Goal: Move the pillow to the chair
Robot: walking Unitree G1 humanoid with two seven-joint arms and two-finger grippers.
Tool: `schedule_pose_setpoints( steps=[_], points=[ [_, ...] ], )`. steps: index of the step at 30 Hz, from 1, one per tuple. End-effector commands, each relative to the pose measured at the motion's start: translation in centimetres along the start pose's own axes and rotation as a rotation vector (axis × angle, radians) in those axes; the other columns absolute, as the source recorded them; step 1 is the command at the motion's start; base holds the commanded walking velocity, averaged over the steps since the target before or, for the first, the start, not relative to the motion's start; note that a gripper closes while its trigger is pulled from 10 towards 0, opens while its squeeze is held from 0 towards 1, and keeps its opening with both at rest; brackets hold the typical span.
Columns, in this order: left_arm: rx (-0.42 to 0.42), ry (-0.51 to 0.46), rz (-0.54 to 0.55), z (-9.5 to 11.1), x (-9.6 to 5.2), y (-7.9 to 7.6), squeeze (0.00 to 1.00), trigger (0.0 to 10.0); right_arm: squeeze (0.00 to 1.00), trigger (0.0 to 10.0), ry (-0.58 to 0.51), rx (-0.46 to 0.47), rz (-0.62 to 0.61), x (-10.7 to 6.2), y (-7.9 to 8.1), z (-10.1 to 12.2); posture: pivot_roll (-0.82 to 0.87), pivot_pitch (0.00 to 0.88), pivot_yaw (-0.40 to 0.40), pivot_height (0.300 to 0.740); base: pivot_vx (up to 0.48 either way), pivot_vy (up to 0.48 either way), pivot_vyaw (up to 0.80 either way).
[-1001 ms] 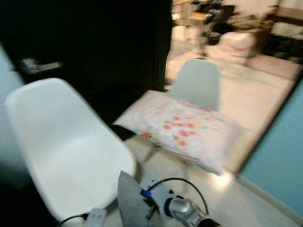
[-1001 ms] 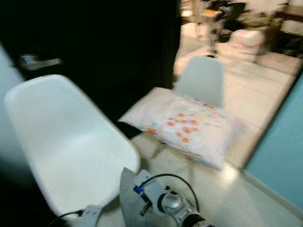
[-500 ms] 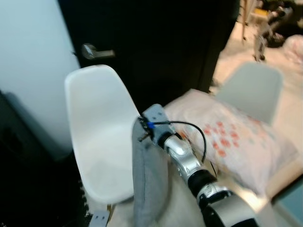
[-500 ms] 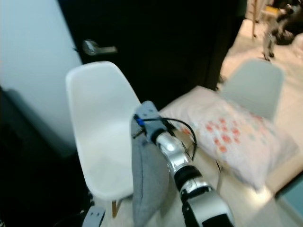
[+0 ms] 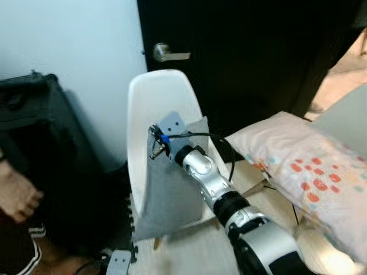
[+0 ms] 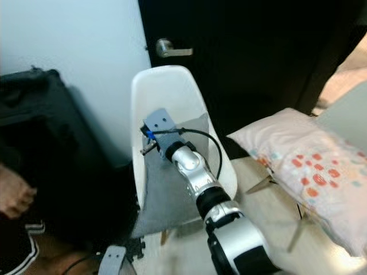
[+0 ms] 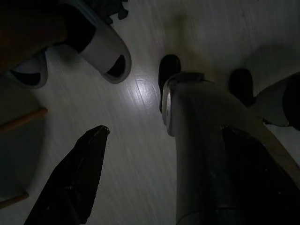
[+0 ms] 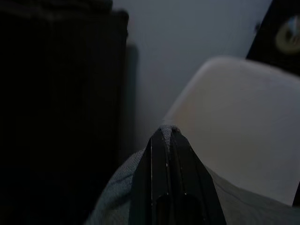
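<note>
Grey pillow (image 5: 172, 183) hangs at 12 o'clock, over the white chair (image 5: 157, 100); our right tool (image 8: 164, 140) pinches its top edge. We see our left tool (image 7: 136, 154) spread open above the floor (image 7: 140, 117).

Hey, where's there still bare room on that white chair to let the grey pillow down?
The right gripper is shut on the grey pillow, which hangs over the white chair seat. The bare part is the upper backrest, between the wall and the dark door. The seat front is covered. The spotted pillow crowds the right side.
</note>
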State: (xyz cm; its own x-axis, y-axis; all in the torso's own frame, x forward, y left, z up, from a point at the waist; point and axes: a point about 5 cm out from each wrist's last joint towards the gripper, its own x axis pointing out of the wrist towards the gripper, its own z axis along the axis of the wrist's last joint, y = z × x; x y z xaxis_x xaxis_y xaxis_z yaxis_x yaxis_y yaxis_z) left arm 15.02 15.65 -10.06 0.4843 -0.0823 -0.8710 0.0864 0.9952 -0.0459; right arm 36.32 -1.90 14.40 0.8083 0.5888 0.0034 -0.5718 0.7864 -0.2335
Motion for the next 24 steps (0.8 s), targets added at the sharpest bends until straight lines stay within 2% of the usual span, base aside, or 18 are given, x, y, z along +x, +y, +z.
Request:
schedule_pose_setpoints(
  steps=[1, 6, 24],
  points=[
    [0.011, 0.023, -0.007, -0.59, -0.08, -0.06, 0.0, 10.0, 0.0, 10.0, -0.015, 0.02, -0.01, 0.01, -0.09, 0.22, -0.14, 0.071, 0.005, 0.74, 0.0, 0.0, 0.0],
    [0.024, 0.024, -0.013, -0.52, -0.06, -0.1, 0.0, 10.0, 0.0, 10.0, -0.009, 0.029, -0.002, -0.27, 0.24, -0.31, -0.14, 0.071, 0.01, 0.74, 0.181, 0.0, 0.0],
    [0.05, 0.022, -0.022, -0.33, -0.04, -0.03, 0.0, 10.0, 0.0, 10.0, -0.023, 0.029, 0.002, -0.08, 0.44, 0.08, -0.14, 0.057, 0.007, 0.74, 0.35, 0.0, 0.0]
  ],
)
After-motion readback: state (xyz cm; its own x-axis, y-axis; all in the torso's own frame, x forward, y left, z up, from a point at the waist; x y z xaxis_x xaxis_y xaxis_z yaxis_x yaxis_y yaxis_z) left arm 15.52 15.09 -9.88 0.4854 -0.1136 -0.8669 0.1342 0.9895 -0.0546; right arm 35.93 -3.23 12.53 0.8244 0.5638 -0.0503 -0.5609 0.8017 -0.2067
